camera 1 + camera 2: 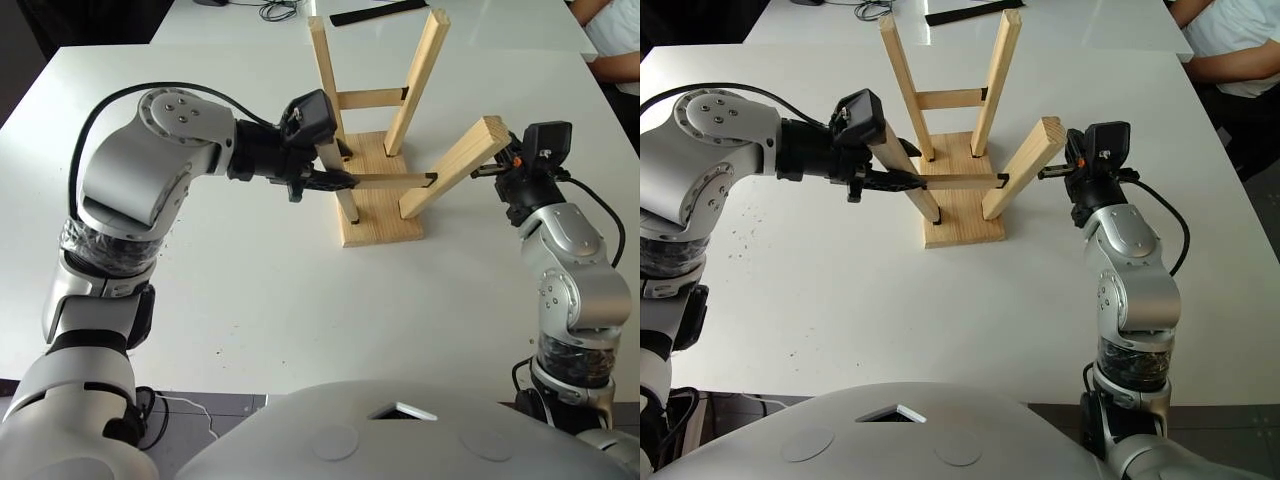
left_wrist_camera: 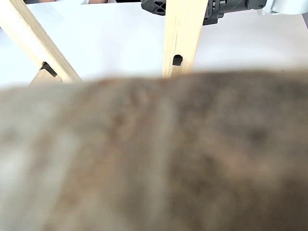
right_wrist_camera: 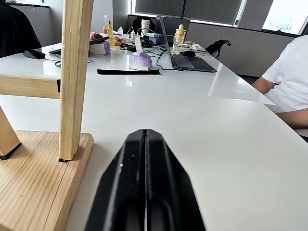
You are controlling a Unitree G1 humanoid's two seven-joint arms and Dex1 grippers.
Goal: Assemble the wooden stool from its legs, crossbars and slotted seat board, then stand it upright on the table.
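- Clamping pale wooden near-left leg (image 1: 346,203): left gripper (image 1: 340,181) jaws.
- Right gripper (image 1: 488,170) jaws together, tip by tilted wooden leg (image 1: 455,168).
- Wood prob. light, stiff; grip legs mid-length.

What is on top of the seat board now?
Four legs stand on the seat board, two crossbars joining them; the front right leg leans outward. Its underside against the table is hidden.

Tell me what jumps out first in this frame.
An upside-down wooden stool stands on its seat board on the table, its near right leg leaning outward. The left gripper clamps the near left leg, and the right gripper, shut, sits by the leaning leg's top.
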